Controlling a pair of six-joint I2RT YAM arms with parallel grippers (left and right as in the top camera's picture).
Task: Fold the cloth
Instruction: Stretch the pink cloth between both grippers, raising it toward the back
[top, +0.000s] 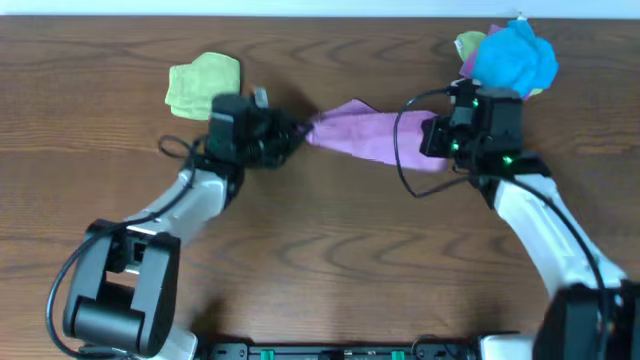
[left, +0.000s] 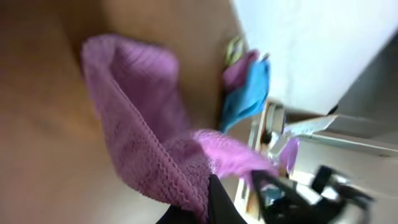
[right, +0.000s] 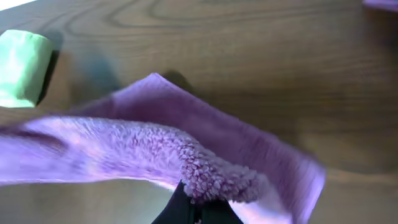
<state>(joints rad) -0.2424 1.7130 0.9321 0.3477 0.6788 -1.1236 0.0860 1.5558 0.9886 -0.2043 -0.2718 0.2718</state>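
The cloth (top: 365, 133) is held stretched toward 12 o'clock of the surface (top: 330, 260), left jaws clenched on its 9 o'clock end and right jaws on its 3 o'clock end; I judge the fold is underway, and next both ends must travel together evenly.

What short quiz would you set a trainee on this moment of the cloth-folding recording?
1. How many end effectors grip the lilac cloth?
2. Which colour of cloth is bunched at the far edge beyond the right arm? A green; B blue; C lilac.
3. True or false: the lilac cloth lies flat and untouched.

Key
1. Two: the left end effector and the right end effector each pinch one end.
2. B, the blue cloth.
3. False: it is stretched between them.
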